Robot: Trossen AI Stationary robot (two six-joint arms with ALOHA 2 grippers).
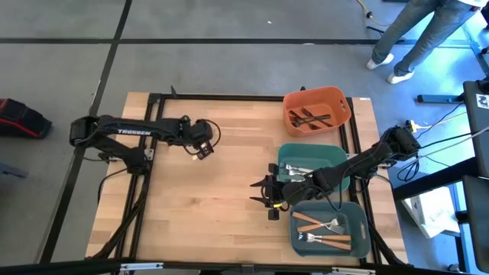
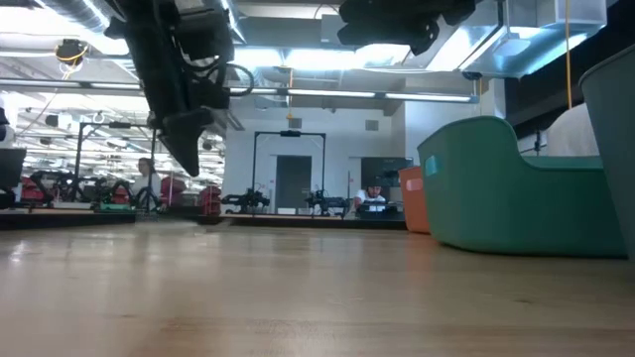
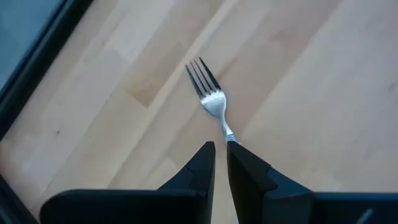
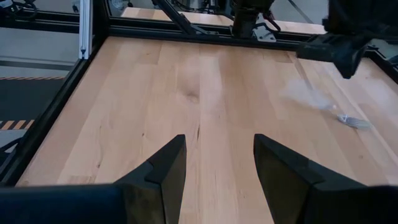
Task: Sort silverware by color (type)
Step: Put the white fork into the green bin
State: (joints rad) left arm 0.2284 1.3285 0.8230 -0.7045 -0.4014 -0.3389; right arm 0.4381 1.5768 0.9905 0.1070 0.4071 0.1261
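- Left wrist view showed a silver fork on the table, head and tines pointing away from my left gripper, its handle end hidden behind my left fingers, which were almost pressed together.
- That fork lay on bare wood, with my left gripper raised above it.
- In the high view, my left gripper sat over the table's left-centre part, well apart from the bins; the fork itself was too small to make out there.
- Only the high view showed into the three bins on the right: an orange bin with dark forks, a green bin with silver forks, and a blue-grey bin with tan-handled forks.
- The high view also placed my right gripper just left of the green bin, near the blue-grey one, and showed a person's legs beyond the table's far edge.
- Right wrist view showed my right fingers spread wide with only bare wood between them, holding nothing; farther off, my left gripper appeared with a blurred fork below it.
- Low view showed my left arm raised off the tabletop, the green bin at right with the orange bin behind it, and people in the room beyond; no forks could be seen there.
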